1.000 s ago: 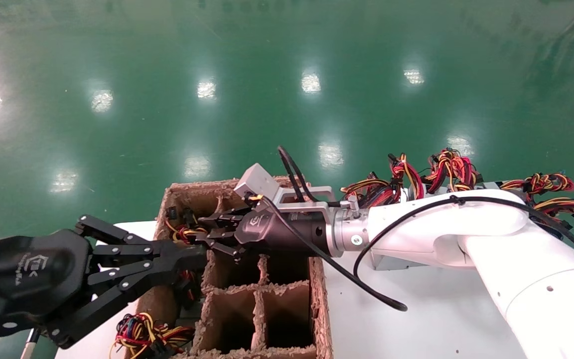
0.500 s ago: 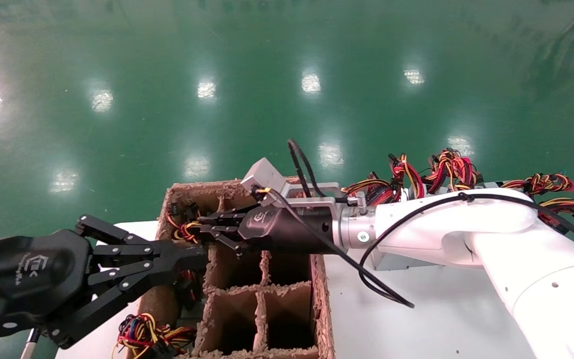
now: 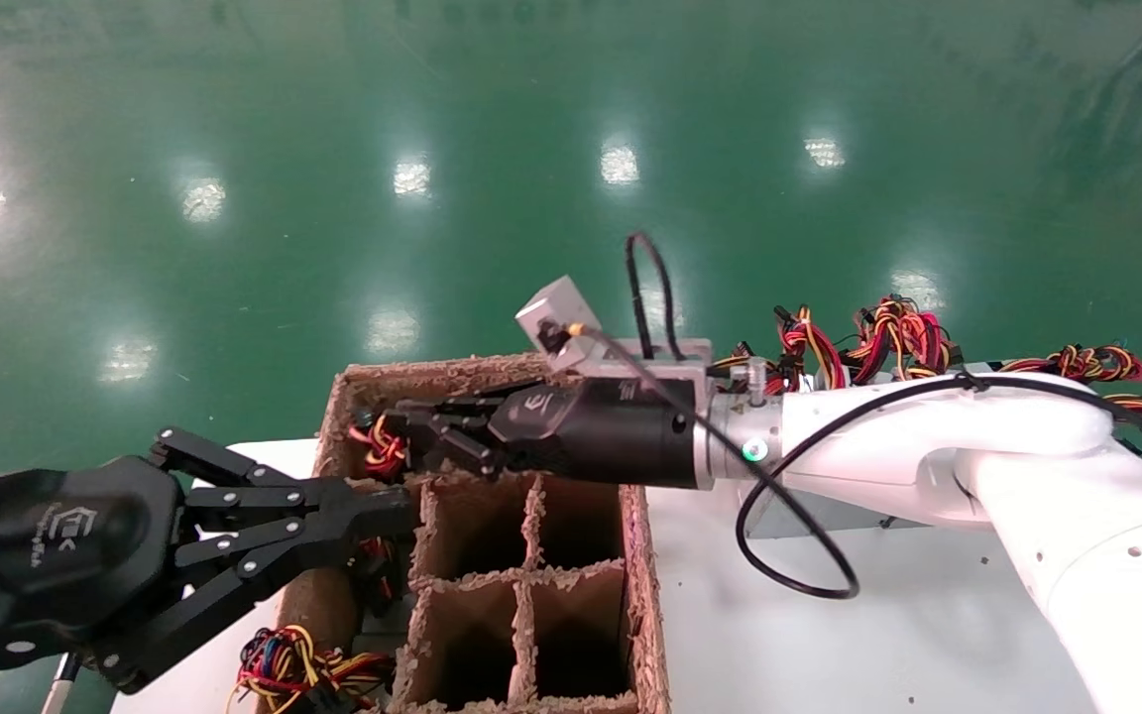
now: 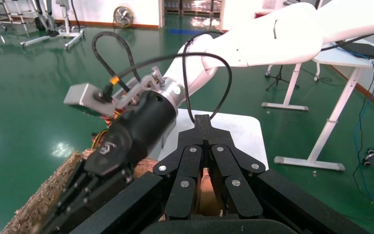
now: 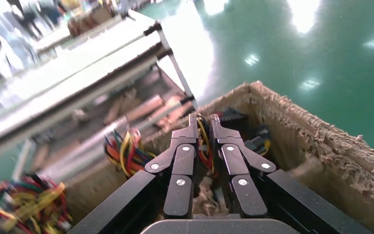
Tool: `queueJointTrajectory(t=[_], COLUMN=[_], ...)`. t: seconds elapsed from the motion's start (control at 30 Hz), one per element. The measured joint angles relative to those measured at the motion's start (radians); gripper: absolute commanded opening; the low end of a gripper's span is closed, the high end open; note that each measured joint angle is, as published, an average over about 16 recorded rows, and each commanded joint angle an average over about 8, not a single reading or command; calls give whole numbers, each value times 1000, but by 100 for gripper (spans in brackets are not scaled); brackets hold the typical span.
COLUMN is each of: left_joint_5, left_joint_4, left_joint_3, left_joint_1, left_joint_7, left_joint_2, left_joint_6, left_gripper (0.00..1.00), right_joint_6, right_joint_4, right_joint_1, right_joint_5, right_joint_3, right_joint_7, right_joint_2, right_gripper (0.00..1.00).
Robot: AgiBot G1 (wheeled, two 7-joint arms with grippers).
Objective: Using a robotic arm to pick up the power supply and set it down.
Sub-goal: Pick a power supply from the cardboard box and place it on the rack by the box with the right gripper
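My right robotic arm (image 3: 928, 436) reaches across a pulp box to its far left compartment. There the right gripper (image 3: 402, 436) is shut on a knot of red, yellow and black wires (image 3: 381, 448) belonging to a power supply. The supply's metal body is hidden inside the compartment. In the right wrist view the wires (image 5: 203, 141) sit pinched between the fingers (image 5: 192, 134) of the right gripper (image 5: 203, 122). My left gripper (image 3: 398, 506) hangs parked at the box's near left corner, shut and empty; the left wrist view shows its gripper (image 4: 202, 119) the same way.
The brown pulp box (image 3: 635, 565) has several open compartments. More power supplies with wire bundles (image 3: 888, 332) lie on the white table (image 3: 878, 635) behind my right arm. Another wire bundle (image 3: 279, 659) lies at the box's near left.
The right gripper's fingers have closed on the wire knot. The wrist has risen and shifted a little to the right and away. The left arm has not moved.
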State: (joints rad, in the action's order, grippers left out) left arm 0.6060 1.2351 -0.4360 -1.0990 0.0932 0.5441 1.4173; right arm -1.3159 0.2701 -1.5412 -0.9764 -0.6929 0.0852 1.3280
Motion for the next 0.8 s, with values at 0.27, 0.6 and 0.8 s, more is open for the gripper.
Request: queueJointTrajectory(t=[0.27,0.6,0.8], left_joint_5=[0,0,0], left_joint_4=[0,0,0], left_joint_3=[0,0,0], left_joint_1=[0,0,0], left_joint_7=[0,0,0], left_joint_2=[0,0,0], left_joint_6=[0,0,0], left_gripper=[0,0,0], right_joint_6=[-52,-104,-133], right_joint_4=[-52,-104,-132], right_joint_1=[-8,-17,-20], right_joint_5=[64,133,181], right_joint_3=[32,70,97], right_joint_7=[62,122,179], right_joint_2=[-6,-4,0], right_gripper=[0,0,0])
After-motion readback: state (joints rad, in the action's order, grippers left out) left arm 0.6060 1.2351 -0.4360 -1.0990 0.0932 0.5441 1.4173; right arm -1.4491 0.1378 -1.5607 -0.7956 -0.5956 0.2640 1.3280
